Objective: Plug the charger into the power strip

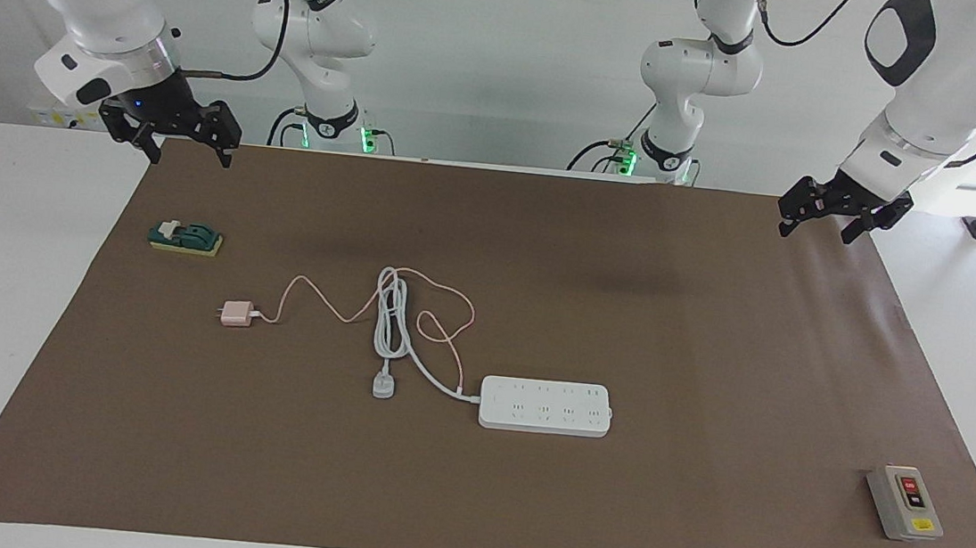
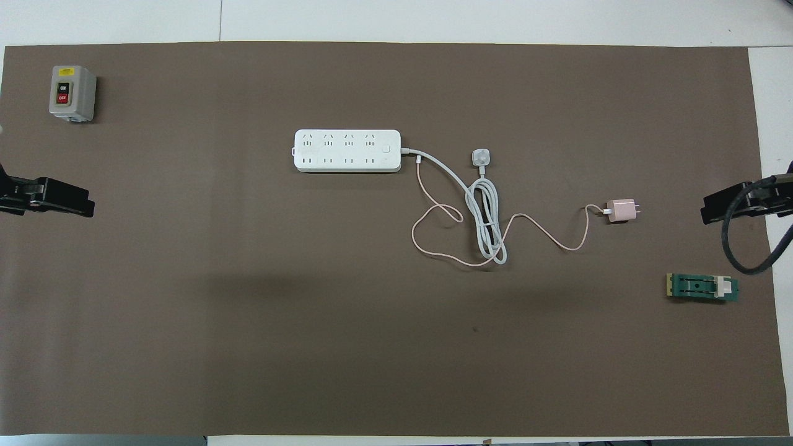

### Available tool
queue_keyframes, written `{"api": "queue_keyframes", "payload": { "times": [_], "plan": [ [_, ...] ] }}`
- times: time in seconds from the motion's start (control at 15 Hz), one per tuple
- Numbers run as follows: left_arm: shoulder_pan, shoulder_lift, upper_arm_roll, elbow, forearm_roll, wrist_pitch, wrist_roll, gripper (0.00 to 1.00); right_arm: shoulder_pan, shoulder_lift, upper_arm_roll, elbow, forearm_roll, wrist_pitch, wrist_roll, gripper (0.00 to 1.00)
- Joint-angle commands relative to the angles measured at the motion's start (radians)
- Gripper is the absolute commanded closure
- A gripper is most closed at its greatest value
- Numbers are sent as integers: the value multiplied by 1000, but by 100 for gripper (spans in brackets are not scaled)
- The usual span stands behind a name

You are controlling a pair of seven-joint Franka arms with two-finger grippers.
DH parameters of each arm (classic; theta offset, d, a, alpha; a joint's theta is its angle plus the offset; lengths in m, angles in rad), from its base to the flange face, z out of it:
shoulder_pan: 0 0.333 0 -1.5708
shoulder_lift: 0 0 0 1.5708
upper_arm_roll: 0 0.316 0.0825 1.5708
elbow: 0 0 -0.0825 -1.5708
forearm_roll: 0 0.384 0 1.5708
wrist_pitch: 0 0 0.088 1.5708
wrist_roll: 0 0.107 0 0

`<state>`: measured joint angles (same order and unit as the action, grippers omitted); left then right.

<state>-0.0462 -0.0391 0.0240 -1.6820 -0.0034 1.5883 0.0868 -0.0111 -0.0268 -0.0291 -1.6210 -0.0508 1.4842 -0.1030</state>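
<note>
Two robot arms are seen waiting at the ends of a counter (image 1: 21,283) covered by a brown mat (image 1: 711,376). The right gripper (image 1: 187,148) is held in the air over the middle of the mat's edge at its own end, its fingers spread wide and nothing held. The left gripper (image 1: 826,224) is held likewise over the middle of the edge at the left arm's end, wide open and empty.

Nearest the robots, a small green switch on a yellow base (image 1: 185,237) is seen at the right arm's end. A little farther out lies the charger (image 1: 236,313), a pale-pink cube resting flat on the mat, unplugged, with its thin pink cable (image 1: 449,302) looped across a coiled white cord (image 1: 388,318) toward the middle. Farther still, the white plug (image 1: 385,386) of that cord is laid on the mat, just beside the power strip (image 1: 546,406), which is set flat near the centre with its sockets facing up; the charger is well apart from it. Farthest out, at the left arm's end, a grey box with red and black buttons (image 1: 905,502) is placed.
</note>
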Motion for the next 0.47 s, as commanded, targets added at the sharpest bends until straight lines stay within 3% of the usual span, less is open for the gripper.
{"api": "queue_keyframes", "payload": {
  "times": [0.0, 0.4],
  "plan": [
    [-4, 13, 2, 21, -3, 2, 1, 0, -18, -8, 11, -8, -4, 2, -15, 0],
    [-4, 13, 2, 21, -3, 2, 1, 0, -20, -12, 3, -5, -4, 1, -10, 0]
  ]
}}
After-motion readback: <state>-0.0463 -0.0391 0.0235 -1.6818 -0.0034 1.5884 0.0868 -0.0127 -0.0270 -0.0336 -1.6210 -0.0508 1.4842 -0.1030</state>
